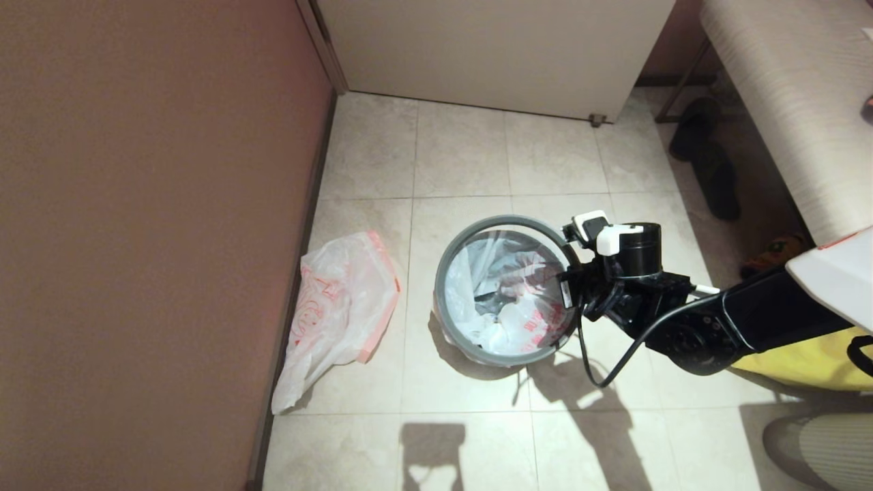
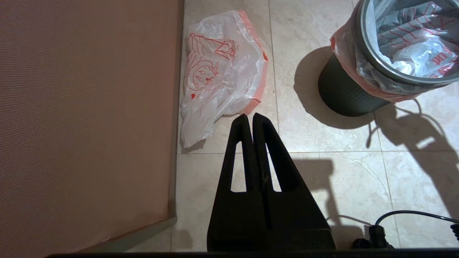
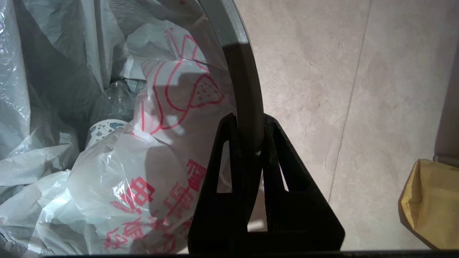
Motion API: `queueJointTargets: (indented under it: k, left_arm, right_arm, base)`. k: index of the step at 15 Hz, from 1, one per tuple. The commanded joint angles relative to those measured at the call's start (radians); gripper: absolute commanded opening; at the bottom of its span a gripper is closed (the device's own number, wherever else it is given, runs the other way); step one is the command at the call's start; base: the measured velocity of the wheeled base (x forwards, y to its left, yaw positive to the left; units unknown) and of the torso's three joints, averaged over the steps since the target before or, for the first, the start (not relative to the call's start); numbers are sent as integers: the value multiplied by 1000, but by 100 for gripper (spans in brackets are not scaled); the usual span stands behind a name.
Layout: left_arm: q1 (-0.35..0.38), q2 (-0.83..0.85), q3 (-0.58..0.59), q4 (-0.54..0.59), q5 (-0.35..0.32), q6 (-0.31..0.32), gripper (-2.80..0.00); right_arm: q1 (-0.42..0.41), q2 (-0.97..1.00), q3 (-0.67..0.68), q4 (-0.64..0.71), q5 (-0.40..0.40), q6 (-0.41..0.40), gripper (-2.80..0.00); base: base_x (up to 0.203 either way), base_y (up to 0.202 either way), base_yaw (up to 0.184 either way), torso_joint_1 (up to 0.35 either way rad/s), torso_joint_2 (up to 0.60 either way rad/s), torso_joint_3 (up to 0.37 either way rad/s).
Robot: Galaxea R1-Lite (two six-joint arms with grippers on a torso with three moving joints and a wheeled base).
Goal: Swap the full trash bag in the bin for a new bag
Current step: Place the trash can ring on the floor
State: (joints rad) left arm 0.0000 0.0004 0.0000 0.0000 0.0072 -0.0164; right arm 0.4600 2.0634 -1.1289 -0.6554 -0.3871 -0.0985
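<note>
You are looking down at a small round matt dark grey-green plastic bin (image 1: pixel 506 351) that stands on the pale tiled floor (image 1: pixel 464 157), fitted with a separate thin grey hoop rim (image 1: pixel 447 262). Inside the bin sits the full trash bag (image 1: pixel 525 317), a white see-through plastic bag with red lettering, lumpy with white paper and dark scraps showing through; its film folds out over the bin wall below the hoop (seen best in the left wrist view). The right gripper (image 3: pixel 250 120) reaches in from the robot's right side and is clamped on the grey hoop rim at the bin's right edge: one black finger lies inside the hoop against the bag film, the other outside it, with the hoop pinched between them. Whether bag film is also caught in the grip cannot be told. The new bag (image 1: pixel 341 307), a thin white see-through plastic bag with a red line drawing and a wide pale-orange hem band, lies flat and crumpled on the floor to the left of the bin, near the reddish-brown wall (image 1: pixel 150 239) and apart from the bin. The left gripper (image 2: pixel 249 117) hangs high above the floor, well back from the new bag, its two black fingers pressed together with nothing between them.
</note>
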Motion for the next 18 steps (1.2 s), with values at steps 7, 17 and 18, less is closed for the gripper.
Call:
queueJointTargets:
  k: [7, 17, 18]
  left_arm:
    - [0, 0, 0, 0, 0, 0, -280]
    - [0, 0, 0, 0, 0, 0, -280]
    - [0, 0, 0, 0, 0, 0, -280]
  right_arm:
    - [52, -376, 39, 356, -6, 197, -280]
    - [-354, -684, 249, 687, 104, 389, -280]
    - [-410, -675, 267, 686, 119, 382, -280]
  base:
    - [0, 0, 0, 0, 0, 0]
    - [0, 0, 0, 0, 0, 0]
    - [0, 0, 0, 0, 0, 0]
